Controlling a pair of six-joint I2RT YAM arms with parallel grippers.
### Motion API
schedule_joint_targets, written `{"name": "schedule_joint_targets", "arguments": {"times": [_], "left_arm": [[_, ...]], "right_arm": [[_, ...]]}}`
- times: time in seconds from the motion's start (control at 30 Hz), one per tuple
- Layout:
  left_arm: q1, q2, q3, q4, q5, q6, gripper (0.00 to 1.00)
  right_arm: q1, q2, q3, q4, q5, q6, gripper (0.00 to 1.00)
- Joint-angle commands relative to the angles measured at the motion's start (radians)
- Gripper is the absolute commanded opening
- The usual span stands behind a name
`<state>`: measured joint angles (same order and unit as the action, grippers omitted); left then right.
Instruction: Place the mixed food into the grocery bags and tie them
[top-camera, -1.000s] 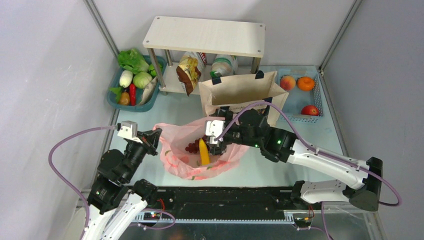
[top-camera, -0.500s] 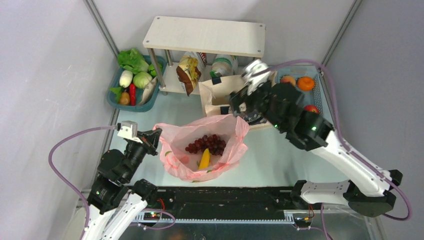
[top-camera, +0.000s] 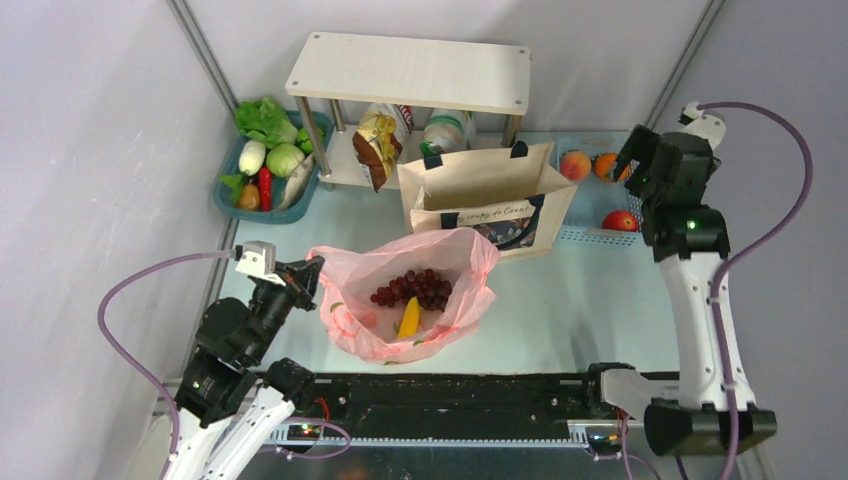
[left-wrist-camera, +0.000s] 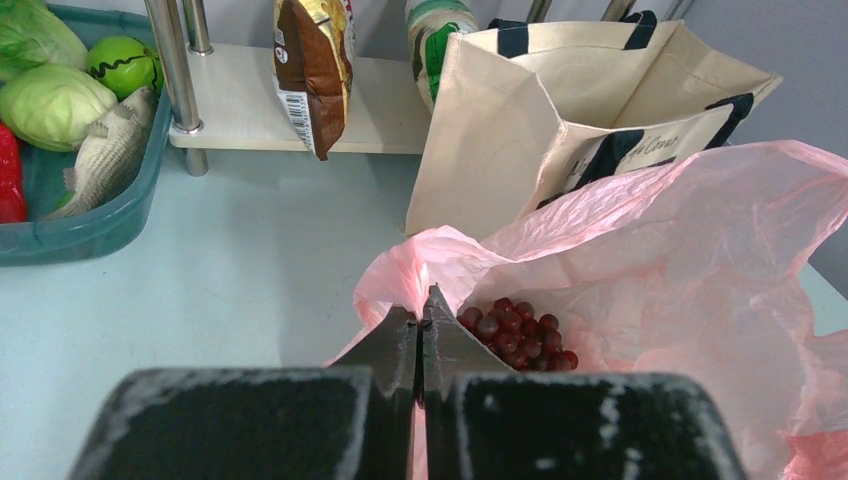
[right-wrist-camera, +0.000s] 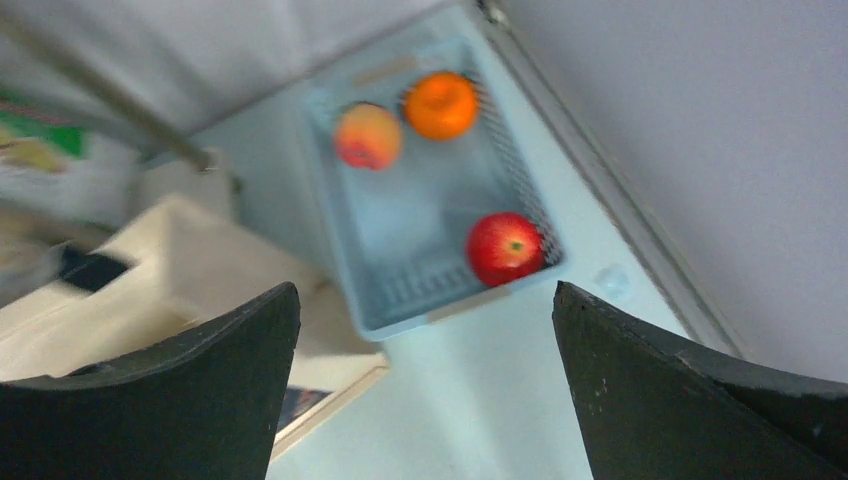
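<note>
The pink plastic bag (top-camera: 470, 262) lies open at the table's middle with the dark red grapes (top-camera: 413, 288) and the banana (top-camera: 408, 319) inside. My left gripper (top-camera: 312, 270) is shut on the bag's left rim; the left wrist view shows the pink film (left-wrist-camera: 425, 270) pinched between the closed jaws, grapes (left-wrist-camera: 515, 331) just beyond. The beige canvas tote (top-camera: 480, 185) stands behind the bag. My right gripper (top-camera: 640, 170) is open and empty, high above the blue basket (right-wrist-camera: 430, 285) holding the red apple (right-wrist-camera: 505, 247). The crisp packet (top-camera: 377, 148) stands under the shelf. The white radish (top-camera: 251, 157) is in the teal basket.
A wooden shelf (top-camera: 410, 72) stands at the back with a bottle (top-camera: 447, 130) under it. The teal basket (top-camera: 225, 195) at back left holds greens, a red pepper and a fish. The blue basket also holds a peach (right-wrist-camera: 366, 136) and an orange (right-wrist-camera: 441, 104).
My right arm has lifted out of the pink bag, leaving the grapes inside, and swung up and right to above the blue basket. The left gripper has kept its hold on the rim.
</note>
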<state>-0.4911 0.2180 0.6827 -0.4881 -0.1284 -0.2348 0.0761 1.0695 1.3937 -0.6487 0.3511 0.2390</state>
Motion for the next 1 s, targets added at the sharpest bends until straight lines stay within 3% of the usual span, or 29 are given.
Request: {"name": "schedule_joint_targets", "arguments": {"times": [0.0,0.47,0.97], "left_arm": [[0.012,0.023,-0.002,0.030,-0.008,0.020,0.00],[0.014,0.044,-0.003,0.029,-0.002,0.023,0.00],[0.016,0.051,-0.004,0.030,0.017,0.023,0.00]], "right_arm": [[-0.152,0.123,-0.006,-0.088,-0.030,0.037,0.99],[-0.220,0.667,0.152,-0.178,-0.041,0.006,0.99],[-0.217,0.861,0.243,-0.115,0.009,0.057,0.93]]}}
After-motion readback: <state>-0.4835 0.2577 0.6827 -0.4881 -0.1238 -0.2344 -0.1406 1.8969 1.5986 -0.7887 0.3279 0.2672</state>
